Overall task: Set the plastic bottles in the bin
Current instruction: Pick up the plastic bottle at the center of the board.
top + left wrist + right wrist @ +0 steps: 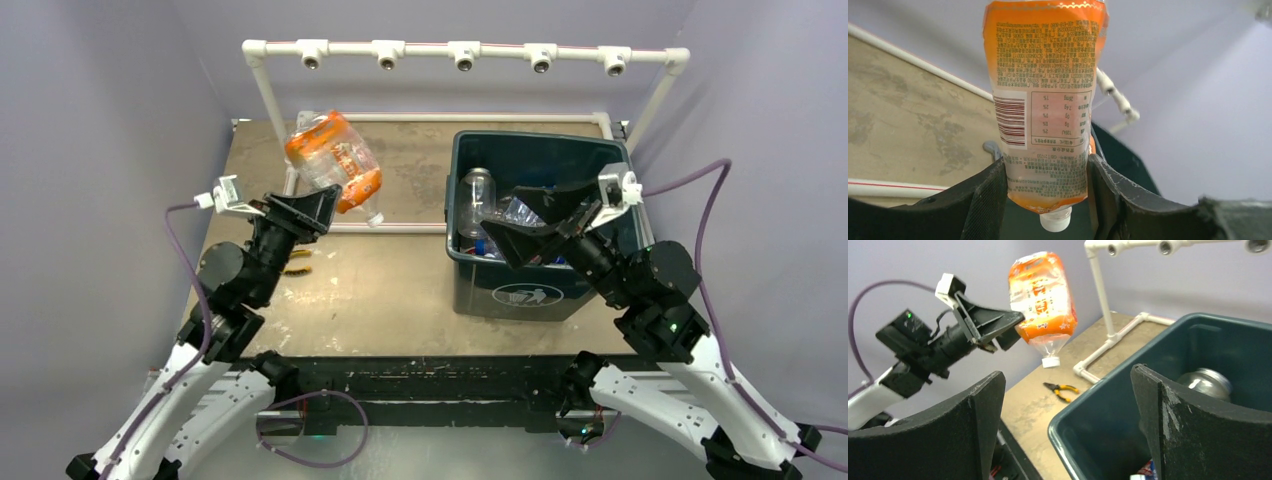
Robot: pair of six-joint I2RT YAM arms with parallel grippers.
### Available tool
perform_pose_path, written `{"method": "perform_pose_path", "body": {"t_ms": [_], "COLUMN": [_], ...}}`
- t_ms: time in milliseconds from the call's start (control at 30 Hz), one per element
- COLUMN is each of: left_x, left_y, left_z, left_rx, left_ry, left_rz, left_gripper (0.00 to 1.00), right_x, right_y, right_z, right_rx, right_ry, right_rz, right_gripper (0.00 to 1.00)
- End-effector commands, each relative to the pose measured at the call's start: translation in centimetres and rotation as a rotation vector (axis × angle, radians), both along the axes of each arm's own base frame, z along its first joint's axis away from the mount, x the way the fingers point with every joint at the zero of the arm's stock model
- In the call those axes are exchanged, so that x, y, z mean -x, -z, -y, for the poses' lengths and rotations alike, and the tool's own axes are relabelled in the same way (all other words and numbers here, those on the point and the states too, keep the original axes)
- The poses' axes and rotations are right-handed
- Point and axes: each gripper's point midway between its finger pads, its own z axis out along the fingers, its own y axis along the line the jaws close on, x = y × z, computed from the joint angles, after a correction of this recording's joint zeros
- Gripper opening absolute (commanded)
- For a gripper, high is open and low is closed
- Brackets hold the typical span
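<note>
On the left, the left gripper [330, 205] holds one plastic bottle [335, 160] in the air, with its fingers pressed on both sides of the lower body. This bottle is thin, crumpled clear plastic with an orange label, and its white cap points down. Below it we see the brown, stained table [400, 290], where a small tool [1063, 390] with yellow-and-black handles lies flat. A white pipe frame [465, 50] stands along the far edge. On the right stands the bin [540, 300], dark green with tapered walls and a thick rim. Inside it lie a clear bottle [478, 195] and others that we cannot count. The right gripper [503, 213] hangs over the bin with its fingers spread wide and holds nothing. The held bottle is well apart from the bin's left rim.
</note>
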Motion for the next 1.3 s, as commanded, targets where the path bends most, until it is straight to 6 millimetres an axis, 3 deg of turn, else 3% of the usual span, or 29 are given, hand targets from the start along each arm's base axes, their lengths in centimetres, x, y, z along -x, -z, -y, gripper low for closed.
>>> {"method": "perform_pose_path", "body": {"t_ms": [0, 133, 267, 400, 533, 700, 933, 1267], "left_x": [3.6, 7.4, 12.3, 14.6, 16.4, 16.5, 16.2, 16.6], "left_y": [0.8, -1.3, -3.0, -3.5, -3.5, -3.4, -4.1, -5.2], "left_z": [3.9, 5.3, 6.4, 6.0, 6.1, 6.1, 6.5, 6.6], "left_rx": [-0.400, -0.430, -0.357, -0.351, -0.334, -0.314, -0.284, -0.254], "left_ry": [0.303, 0.462, 0.630, 0.668, 0.734, 0.741, 0.749, 0.770], "left_rz": [0.043, 0.227, 0.449, 0.528, 0.567, 0.557, 0.560, 0.595], "left_gripper": [0.00, 0.00, 0.00, 0.00, 0.00, 0.00, 0.00, 0.00], "right_x": [1.5, 4.0, 5.9, 6.1, 4.9, 4.9, 6.6, 4.9], "right_y": [-0.7, -1.1, -0.5, -0.5, -0.8, -1.8, -2.1, -1.8], "right_z": [-2.1, -3.0, -4.4, -5.7, -6.9, -7.9, -10.8, -12.4], "right_rx": [-0.035, -0.119, -0.050, -0.030, -0.015, -0.036, -0.033, -0.001], "right_ry": [-0.149, -0.293, -0.429, -0.493, -0.487, -0.509, -0.591, -0.547], "right_rz": [-0.037, 0.008, 0.049, 0.053, 0.040, 0.067, 0.063, 0.035], "right_gripper": [0.99, 0.99, 0.99, 0.99, 0.99, 0.99, 0.99, 0.99]}}
